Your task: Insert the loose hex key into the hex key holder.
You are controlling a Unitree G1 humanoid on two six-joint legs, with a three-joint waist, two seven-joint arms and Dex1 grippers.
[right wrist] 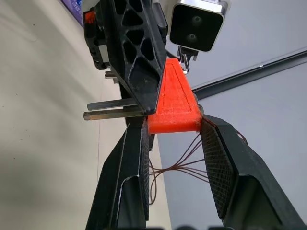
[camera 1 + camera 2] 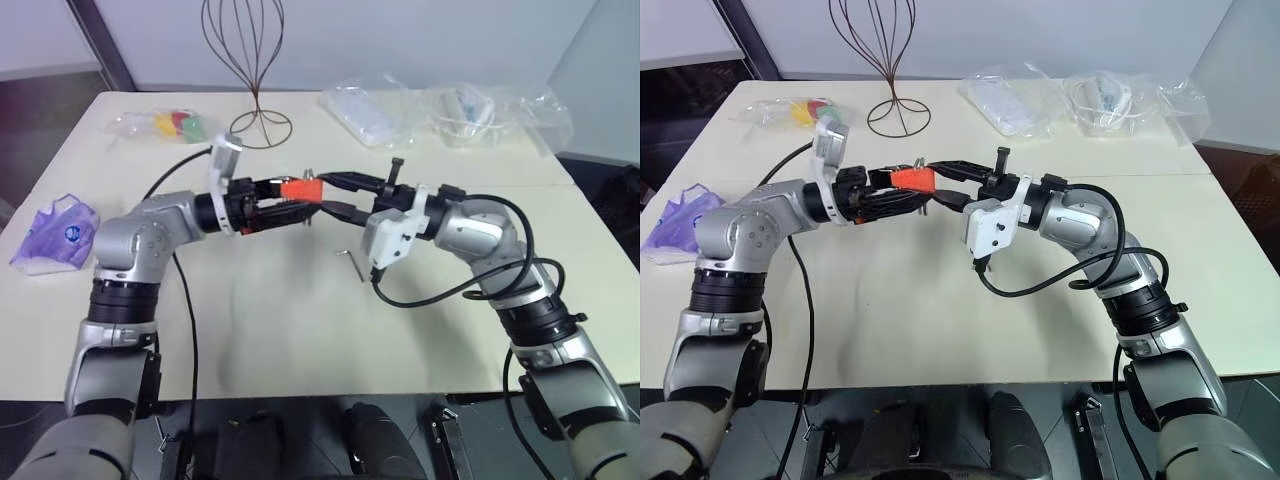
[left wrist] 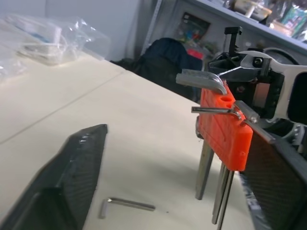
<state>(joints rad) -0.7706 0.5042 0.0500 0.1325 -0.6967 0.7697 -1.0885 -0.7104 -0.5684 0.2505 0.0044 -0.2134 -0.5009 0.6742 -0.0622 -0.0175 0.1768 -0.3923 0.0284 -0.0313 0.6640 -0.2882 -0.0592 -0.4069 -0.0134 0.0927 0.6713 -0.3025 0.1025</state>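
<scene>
**Holder in hand, loose key not yet picked up**

You have the small orange-red plastic hex key holder [image 2: 300,188] raised above the cream table [image 2: 280,310], between the two arms. The right gripper [image 1: 173,125] clamps one end of the block between its two black fingers, as the right wrist view shows. The left gripper [image 3: 172,158] stands wide apart; one finger lies against the holder's side, the other is well clear, so it grips nothing. Several grey keys already protrude from the block. The loose hex key [image 2: 352,258], a thin L-shaped grey metal rod, lies flat on the table below the grippers, untouched. In my judgement, picking it up and inserting it both remain; the task's main work is outstanding.
</scene>
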